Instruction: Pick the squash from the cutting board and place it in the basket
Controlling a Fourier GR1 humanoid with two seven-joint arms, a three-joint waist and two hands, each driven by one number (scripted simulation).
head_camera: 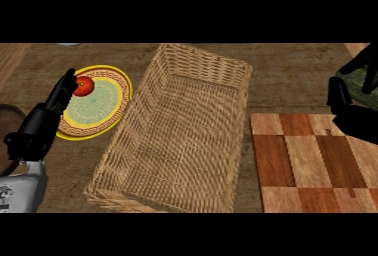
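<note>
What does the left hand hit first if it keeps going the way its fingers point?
Likely the red fruit on the yellow plate: the left hand has straight fingers aimed up and right, tips overlapping it. Its height above the plate is unclear, so it may pass over.

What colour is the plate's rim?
Yellow, with a brown patterned band, on the plate; seen in the head view.
</note>
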